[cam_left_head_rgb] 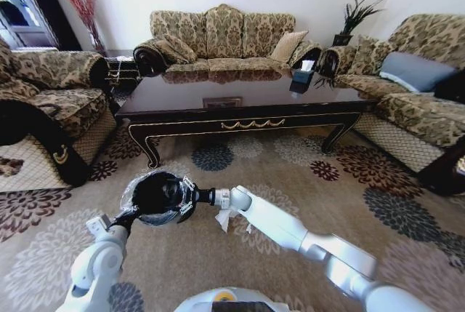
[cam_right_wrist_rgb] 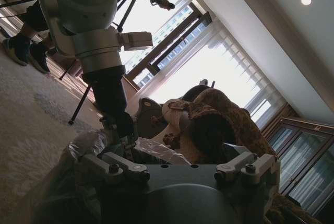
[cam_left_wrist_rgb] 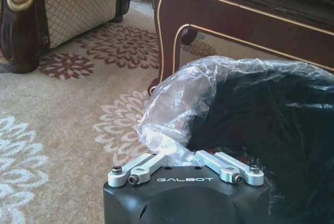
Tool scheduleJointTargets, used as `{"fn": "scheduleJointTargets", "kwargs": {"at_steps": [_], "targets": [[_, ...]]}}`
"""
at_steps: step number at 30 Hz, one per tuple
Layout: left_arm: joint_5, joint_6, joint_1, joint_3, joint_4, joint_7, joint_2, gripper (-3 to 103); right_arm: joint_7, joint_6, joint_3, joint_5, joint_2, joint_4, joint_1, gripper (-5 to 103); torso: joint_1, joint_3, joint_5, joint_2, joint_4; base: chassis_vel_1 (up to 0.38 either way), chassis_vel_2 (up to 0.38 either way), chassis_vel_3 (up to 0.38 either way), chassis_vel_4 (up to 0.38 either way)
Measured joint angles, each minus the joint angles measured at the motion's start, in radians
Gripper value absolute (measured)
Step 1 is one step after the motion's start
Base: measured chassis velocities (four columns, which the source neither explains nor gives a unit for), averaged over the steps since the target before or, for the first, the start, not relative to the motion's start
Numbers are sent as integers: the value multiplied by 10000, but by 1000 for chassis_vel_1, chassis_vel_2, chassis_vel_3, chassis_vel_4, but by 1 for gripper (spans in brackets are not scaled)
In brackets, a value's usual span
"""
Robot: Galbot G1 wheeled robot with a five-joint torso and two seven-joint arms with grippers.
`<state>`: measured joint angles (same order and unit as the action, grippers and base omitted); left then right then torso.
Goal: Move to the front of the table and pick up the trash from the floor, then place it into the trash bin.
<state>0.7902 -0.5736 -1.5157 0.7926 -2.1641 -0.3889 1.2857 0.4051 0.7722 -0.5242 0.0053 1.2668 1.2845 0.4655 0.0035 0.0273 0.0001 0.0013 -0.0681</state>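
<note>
- Trash bin (cam_left_head_rgb: 156, 197): small, round, black, with a crinkly clear liner (cam_left_wrist_rgb: 172, 109) folded over the rim. It is lifted and tilted, mouth facing up toward the head camera, in front of the table.
- Inside of the bin reads as plain dark; cannot tell whether anything lies in it.
- Left gripper (cam_left_wrist_rgb: 185, 157) meets the bin at its near rim, jaws closed on the liner-covered edge; in the left wrist view plastic bunches up right between the linkage bars.
- Right gripper (cam_left_head_rgb: 190, 197) sits at the opposite side of the bin, at the rim. Its jaws stand open.
- Trash (cam_left_head_rgb: 224, 218): a crumpled white tissue-like bit shows just under the right arm's wrist, beside the bin. Cannot tell whether it hangs from the arm or lies on the carpet.
- Floor (cam_left_head_rgb: 290, 159): beige carpet with round flower medallions in brown, grey, cream and dark blue.
- Table (cam_left_head_rgb: 240, 101): long, low, dark glossy wood, gold scroll on the front apron, curved legs; stands beyond the bin. A dark tissue box (cam_left_head_rgb: 301, 79) sits near its far right corner.
- Room: patterned sofa (cam_left_head_rgb: 221, 39) behind the table, matching armchairs on both sides, a grey cushion (cam_left_head_rgb: 415, 70) on the right one.
</note>
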Motion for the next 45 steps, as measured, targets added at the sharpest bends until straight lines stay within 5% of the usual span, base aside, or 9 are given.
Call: {"fn": "scheduleJointTargets", "kwargs": {"at_steps": [7, 17, 19, 27, 34, 37, 45], "targets": [[-11, 1, -32, 46, 17, 31, -5, 3, -1, -19, 118, 226, -186, 93, 61, 100, 0, 0, 0, 1, 0, 0, 0, 0, 0], [-136, 129, 0, 304, 444, 135, 14, 3, 1064, -1433, 926, 4054, -1165, 1195, 276, 100, 0, 0, 0, 0, 0, 0, 0, 0, 0], [-83, 129, 1, 435, 364, 136, 17, 3, 616, -1999, 1200, 4776, -1536, 1376, 404, 100, 0, 0, 1, 0, -1, 0, 0, 0, 0], [511, -17, -6, 1260, -299, 17, -264, 3, -3135, -5465, 1706, 5889, -2798, 1911, 1357, 100, 0, -1, 0, 1, -4, 0, 0, 0, 0], [1505, -291, 17, 2214, -996, -330, -580, 3, -3961, -6655, 1655, 6434, -2934, 1638, 1942, 100, 0, -1, 0, 0, 1, 0, 0, 0, 0], [2591, -534, 16, 3015, -1540, -637, -745, 3, -4219, -7429, 1339, 6803, -2897, 1284, 2282, 100, -1, -1, 1, 1, -1, 0, 0, 0, 0], [2992, -560, 15, 3704, -1869, -678, -581, 3, -4690, -8614, 446, 8248, -2289, 424, 2476, 100, 0, 0, -5, 0, 1, 0, 0, 0, 0]]}}
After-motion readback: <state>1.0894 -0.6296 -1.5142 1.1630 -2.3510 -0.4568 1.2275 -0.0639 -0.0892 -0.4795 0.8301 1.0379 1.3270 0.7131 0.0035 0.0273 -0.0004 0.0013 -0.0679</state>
